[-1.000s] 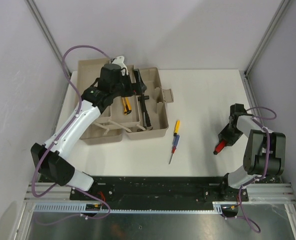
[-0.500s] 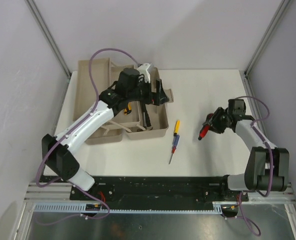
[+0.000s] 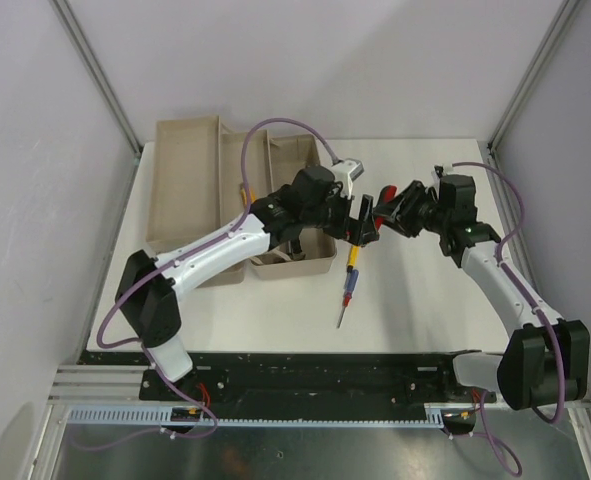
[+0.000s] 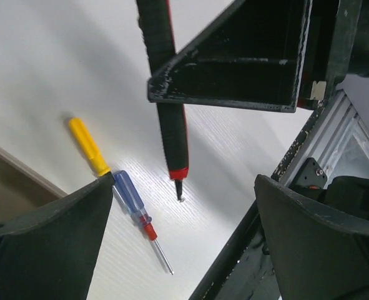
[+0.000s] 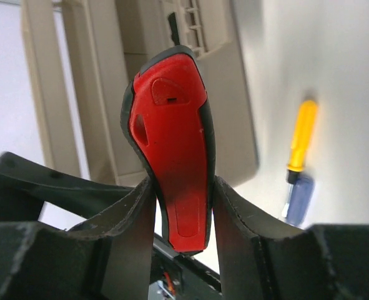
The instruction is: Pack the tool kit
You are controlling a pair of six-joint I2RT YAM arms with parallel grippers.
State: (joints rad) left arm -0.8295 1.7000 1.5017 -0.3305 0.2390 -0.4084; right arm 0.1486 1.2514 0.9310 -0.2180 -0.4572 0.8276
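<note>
Toolbox [image 3: 187, 180] lies open on the table [image 3: 425, 300] with its trays folded out. Just off its right wall, held above the table, is the red-handled tool [image 5: 172, 137]. The right gripper [image 3: 387, 212] pinches it by the handle, fingers set narrow. The left gripper [image 4: 184, 187] reaches past the toolbox's right wall with its fingers spread wide and empty. The tool's black shank lies between them or just ahead of them; I cannot tell which. Beside the same wall, a yellow screwdriver [image 3: 348, 285] and a blue-and-red one lie on the table, unpacked.

This looks like a hand-over. To do it well, the left gripper should advance until the shank sits deep between its pads, then close squarely, clear of the right fingers. The right should let go only once that grip is firm.
</note>
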